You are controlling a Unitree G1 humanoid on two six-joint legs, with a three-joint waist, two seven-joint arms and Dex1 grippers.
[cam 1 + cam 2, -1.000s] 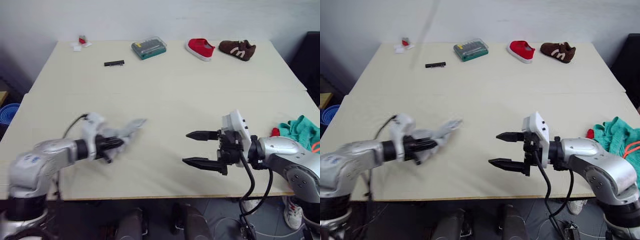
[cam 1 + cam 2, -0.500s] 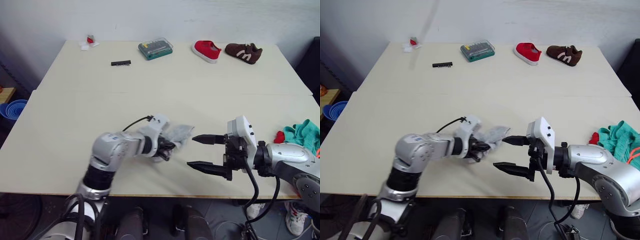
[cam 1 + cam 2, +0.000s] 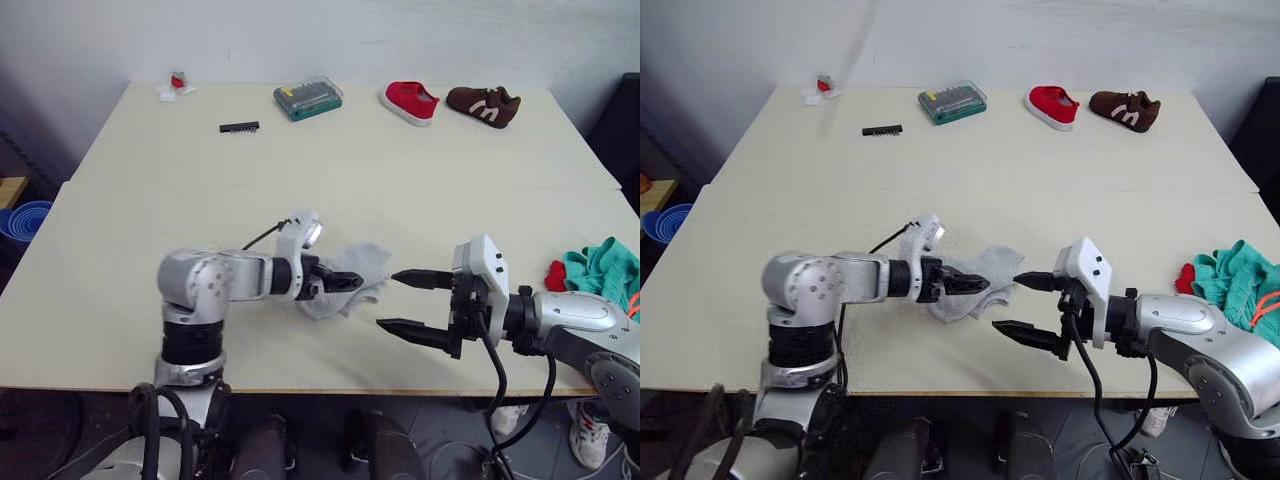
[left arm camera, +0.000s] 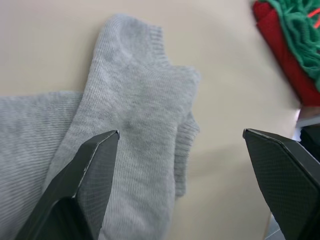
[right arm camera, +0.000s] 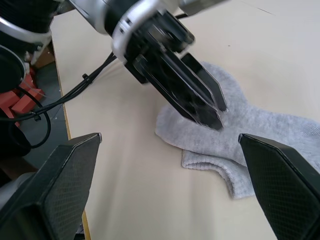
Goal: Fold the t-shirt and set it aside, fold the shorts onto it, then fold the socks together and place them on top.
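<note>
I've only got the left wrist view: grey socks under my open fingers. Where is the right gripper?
Observer: The right gripper is just beyond the socks on the robot's right, open and pointing at them.
Operator: Is it touching them?
Observer: Its upper fingertip sits at the socks' edge; I cannot tell if it is touching.
Operator: Anything at the far edge of the table?
Observer: A green tool case, a red shoe and a brown shoe, all well away from both arms.

My arms are silver-grey rounded shells with black joints; white wrist blocks, black cables looping alongside, and tapered black fingers (image 3: 412, 279) with a textured face.
</note>
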